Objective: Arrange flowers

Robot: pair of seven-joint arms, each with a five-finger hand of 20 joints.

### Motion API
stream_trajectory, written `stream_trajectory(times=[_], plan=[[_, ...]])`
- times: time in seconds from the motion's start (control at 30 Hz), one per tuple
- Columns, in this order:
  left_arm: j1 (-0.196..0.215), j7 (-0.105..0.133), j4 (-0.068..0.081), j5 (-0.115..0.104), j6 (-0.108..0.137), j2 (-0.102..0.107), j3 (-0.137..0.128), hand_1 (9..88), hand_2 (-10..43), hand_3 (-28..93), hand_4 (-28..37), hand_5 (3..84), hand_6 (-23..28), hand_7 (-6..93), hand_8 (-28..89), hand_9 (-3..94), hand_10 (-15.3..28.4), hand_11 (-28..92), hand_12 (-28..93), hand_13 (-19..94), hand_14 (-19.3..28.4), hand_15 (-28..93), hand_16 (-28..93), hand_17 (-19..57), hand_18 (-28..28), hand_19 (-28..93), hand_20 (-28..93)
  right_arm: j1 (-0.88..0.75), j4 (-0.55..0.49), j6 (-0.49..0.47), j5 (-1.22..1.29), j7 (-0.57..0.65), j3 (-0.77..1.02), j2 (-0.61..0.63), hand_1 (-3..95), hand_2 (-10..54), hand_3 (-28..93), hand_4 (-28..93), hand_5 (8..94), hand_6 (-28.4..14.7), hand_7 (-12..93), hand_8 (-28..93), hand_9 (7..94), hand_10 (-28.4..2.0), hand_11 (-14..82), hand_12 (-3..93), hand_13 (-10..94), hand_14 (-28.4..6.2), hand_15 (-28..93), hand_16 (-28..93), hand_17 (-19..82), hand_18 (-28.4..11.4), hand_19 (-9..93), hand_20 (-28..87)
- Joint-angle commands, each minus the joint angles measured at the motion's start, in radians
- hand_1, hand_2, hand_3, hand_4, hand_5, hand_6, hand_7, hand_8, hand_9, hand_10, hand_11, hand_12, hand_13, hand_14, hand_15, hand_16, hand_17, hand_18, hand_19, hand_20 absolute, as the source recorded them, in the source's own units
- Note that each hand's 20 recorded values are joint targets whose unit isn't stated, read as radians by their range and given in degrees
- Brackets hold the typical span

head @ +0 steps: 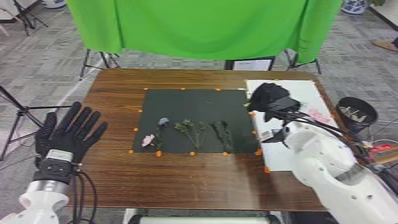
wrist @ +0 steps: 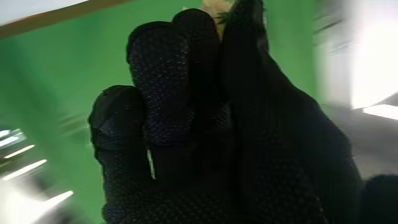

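Note:
My right hand (head: 269, 97) is above the border between the black mat (head: 182, 102) and the white sheet (head: 282, 162). From the right wrist view, the thumb and fingers of my right hand (wrist: 191, 120) pinch a pale yellowish flower (wrist: 216, 7) with bits of green; most of it is hidden. On the mat lie a pink flower (head: 148, 140), a blue flower (head: 163, 121), green sprigs (head: 188, 128) and dark stems (head: 222, 135). Pink flowers (head: 317, 116) rest on the white sheet, partly behind my right arm. My left hand (head: 67, 135) is open, at the table's left edge.
Orange markers (head: 159, 153) line the mat's edges on the brown table (head: 178, 182). A black bin (head: 357, 107) stands off the table's right side. Beyond the far edge hang a green cloth (head: 204, 30) and stands; a tripod (head: 25, 114) is at the left.

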Motion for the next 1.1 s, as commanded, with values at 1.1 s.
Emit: stream_trajectory(times=[1.1], plan=[[-0.108, -0.058, 0.029, 0.016, 0.013, 0.009, 0.094, 28.1, 13.5, 69, -28.3, 38.1, 9.4, 12.8, -9, 31.5, 15.9, 18, 10, 24, 15.8, 32, -7, -6.6, 14.6, 34, 7, 0.382, 0.299, -0.248, -0.285, -0.032, -0.425, -0.379, 54.6, -8.3, 66, -28, 69.2, 0.3, 25, -2, 73.2, -9.9, 13.3, 25.8, 68, -9.3, 49, 35, 34, -21.8, 80, 43]])
